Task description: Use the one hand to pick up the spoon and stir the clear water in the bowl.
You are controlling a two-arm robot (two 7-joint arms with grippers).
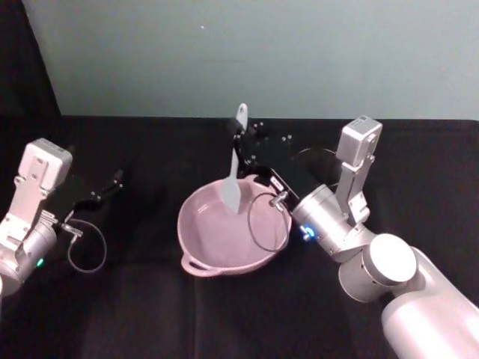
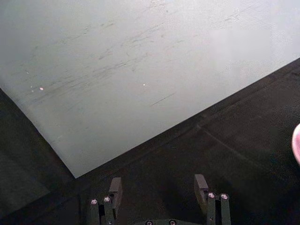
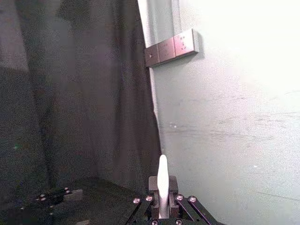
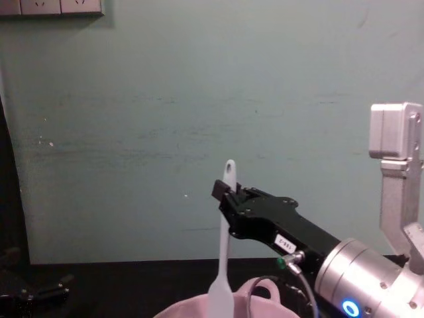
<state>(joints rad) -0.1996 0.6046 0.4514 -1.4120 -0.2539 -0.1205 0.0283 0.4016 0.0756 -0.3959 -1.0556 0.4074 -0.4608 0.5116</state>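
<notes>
My right gripper [image 4: 225, 193] pinches the spoon [image 1: 232, 190], seemingly light, stiff and slick, high on its handle over the bowl [image 1: 224, 271]; left gripper [image 2: 159, 188] idles, fingers apart

in my chest view the bowl [image 4: 189, 309] was cut off by the lower edge, with little more than its rim showing, and the blade of the spoon [image 4: 223, 252] ran out of the picture there too. from my right wrist the blade sat hidden beneath my right gripper [image 3: 162, 188]. i could not tell from the head view whether water lay in the bowl. my left wrist view caught just a pink sliver of it at the picture's edge.
</notes>
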